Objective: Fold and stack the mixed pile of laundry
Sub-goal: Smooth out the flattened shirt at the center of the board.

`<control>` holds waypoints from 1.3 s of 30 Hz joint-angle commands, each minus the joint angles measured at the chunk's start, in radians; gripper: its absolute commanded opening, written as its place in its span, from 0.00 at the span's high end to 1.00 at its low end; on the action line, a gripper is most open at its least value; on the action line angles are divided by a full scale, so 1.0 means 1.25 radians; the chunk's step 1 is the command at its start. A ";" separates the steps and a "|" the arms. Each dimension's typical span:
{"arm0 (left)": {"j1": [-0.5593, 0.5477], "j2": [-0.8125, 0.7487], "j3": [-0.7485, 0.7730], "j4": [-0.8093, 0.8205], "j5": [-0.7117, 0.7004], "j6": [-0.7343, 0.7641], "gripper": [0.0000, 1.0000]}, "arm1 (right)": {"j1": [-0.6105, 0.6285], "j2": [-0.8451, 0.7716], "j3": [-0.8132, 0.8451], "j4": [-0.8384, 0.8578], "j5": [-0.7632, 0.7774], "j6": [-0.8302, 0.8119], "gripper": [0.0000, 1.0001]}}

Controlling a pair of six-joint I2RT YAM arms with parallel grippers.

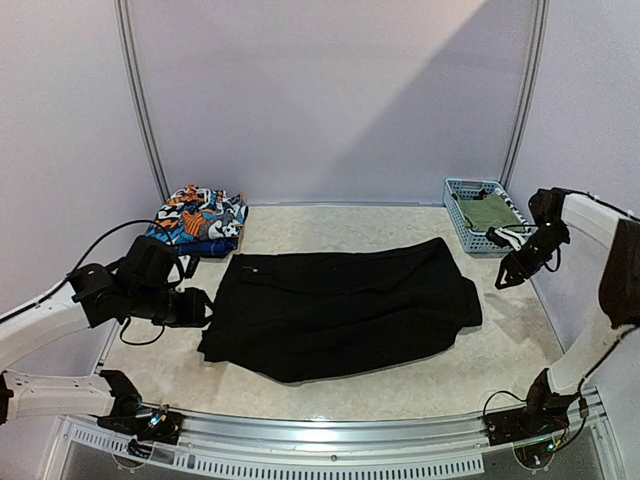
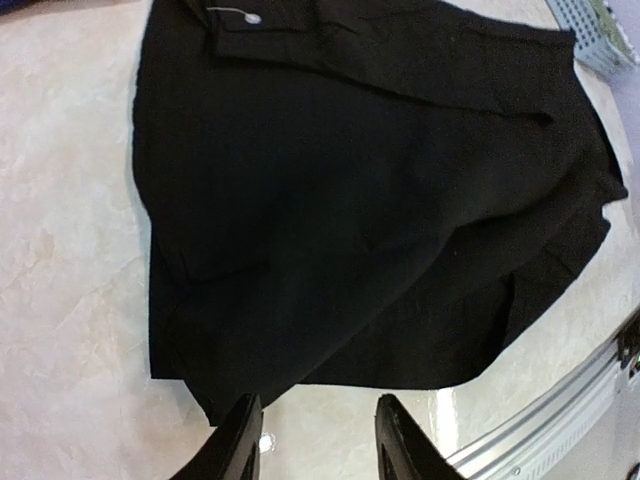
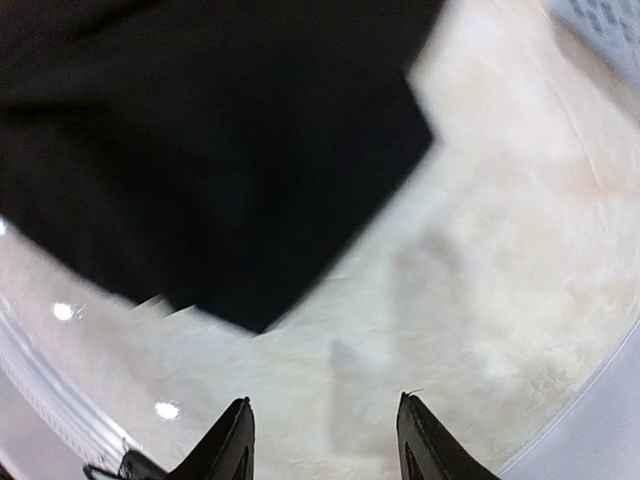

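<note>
From above, a light-blue plastic lattice basket (image 1: 470,225) is sitting in the beige marbled table's (image 1: 400,385) far right corner, an orange-blue-white print garment (image 1: 198,218) in its far left, folded long black trousers (image 1: 340,305) lying mid-table between left gripper (image 1: 204,307) and right gripper (image 1: 502,279); both wrist views are showing jaws apart, empty, over bare table beside the trousers.

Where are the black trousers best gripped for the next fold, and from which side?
Probably at the two short ends. The trousers lie flat, long side running left to right, so the left pincer could pinch the left edge from the left, and the right pincer the right edge from the right.
</note>
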 commanded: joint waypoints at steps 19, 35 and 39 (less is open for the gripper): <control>-0.496 0.252 -0.083 0.486 -0.248 0.261 0.53 | 0.707 -0.166 -0.284 0.325 0.027 -0.113 0.47; -0.349 0.127 -0.060 0.256 -0.337 -0.006 0.49 | 0.970 0.168 -0.120 0.487 0.222 -0.022 0.63; -0.350 0.074 -0.089 0.262 -0.301 0.035 0.50 | 0.973 0.112 -0.103 0.405 0.147 -0.024 0.99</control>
